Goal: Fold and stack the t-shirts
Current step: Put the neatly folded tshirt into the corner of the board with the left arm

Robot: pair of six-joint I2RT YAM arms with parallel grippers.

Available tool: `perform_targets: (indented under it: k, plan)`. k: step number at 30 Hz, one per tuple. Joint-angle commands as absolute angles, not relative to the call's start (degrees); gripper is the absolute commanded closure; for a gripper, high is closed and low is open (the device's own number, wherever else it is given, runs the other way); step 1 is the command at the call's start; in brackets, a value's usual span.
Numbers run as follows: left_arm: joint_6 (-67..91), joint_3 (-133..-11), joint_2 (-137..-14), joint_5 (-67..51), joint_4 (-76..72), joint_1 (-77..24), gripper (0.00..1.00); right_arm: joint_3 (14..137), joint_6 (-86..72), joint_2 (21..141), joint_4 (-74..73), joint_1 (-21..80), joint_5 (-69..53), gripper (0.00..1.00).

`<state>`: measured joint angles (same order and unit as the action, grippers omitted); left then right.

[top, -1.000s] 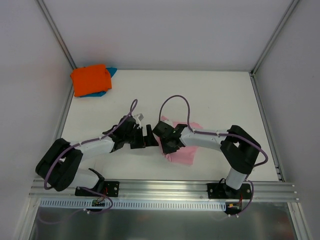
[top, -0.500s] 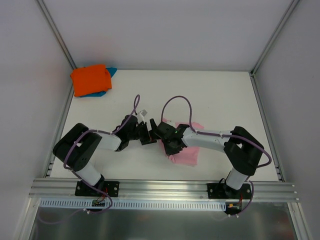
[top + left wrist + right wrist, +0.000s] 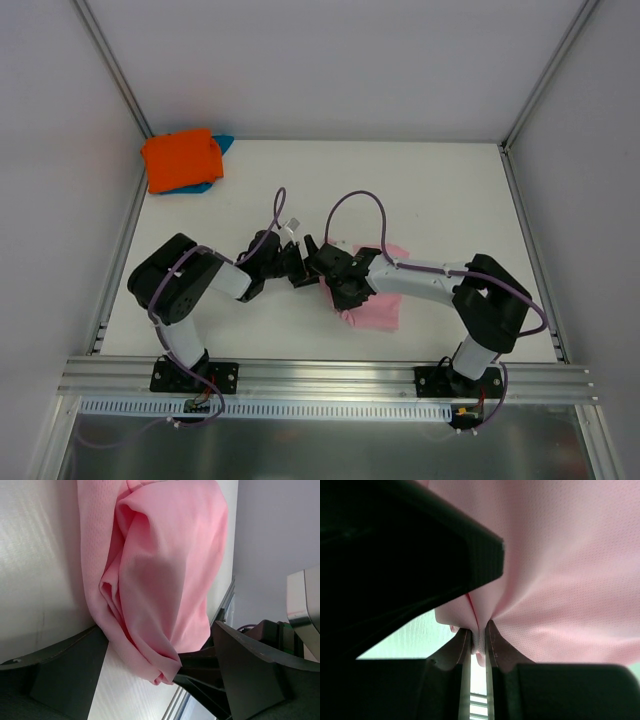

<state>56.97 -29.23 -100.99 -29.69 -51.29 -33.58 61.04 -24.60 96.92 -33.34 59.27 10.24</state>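
Observation:
The light pink t-shirt (image 3: 378, 305) lies bunched on the white table near the front middle. My right gripper (image 3: 328, 285) is shut on a fold at its left edge; in the right wrist view the pads (image 3: 465, 640) pinch pink cloth (image 3: 560, 555). My left gripper (image 3: 297, 268) is open just left of it. In the left wrist view its fingers (image 3: 65, 672) stand on either side of the shirt's end (image 3: 165, 565). The bright orange t-shirt (image 3: 180, 158) lies folded at the back left on top of the teal-blue one (image 3: 222, 145). The pink shirt's neck tag is hidden.
The table (image 3: 430, 190) is ringed by grey walls and aluminium frame posts. A metal rail (image 3: 330, 378) runs along the near edge with both arm bases on it. The two wrists are close together, almost touching.
My left gripper has moved right, up to the pink shirt's left end, and the left elbow has swung in. The right gripper still holds the same fold and has barely shifted.

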Motion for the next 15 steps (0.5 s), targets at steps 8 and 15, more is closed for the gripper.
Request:
perform_targets:
  k: [8,15]
  plan:
    - [55.9,-30.5,-106.26,-27.95,-47.11,-36.3,0.54,62.58,-24.7,94.57,-34.37,60.12,11.07,0.95]
    - [54.41,-31.55,-106.17,-26.64,-44.92,-36.56,1.0,61.97,-24.61,93.96,-34.19,60.47,10.98,0.95]
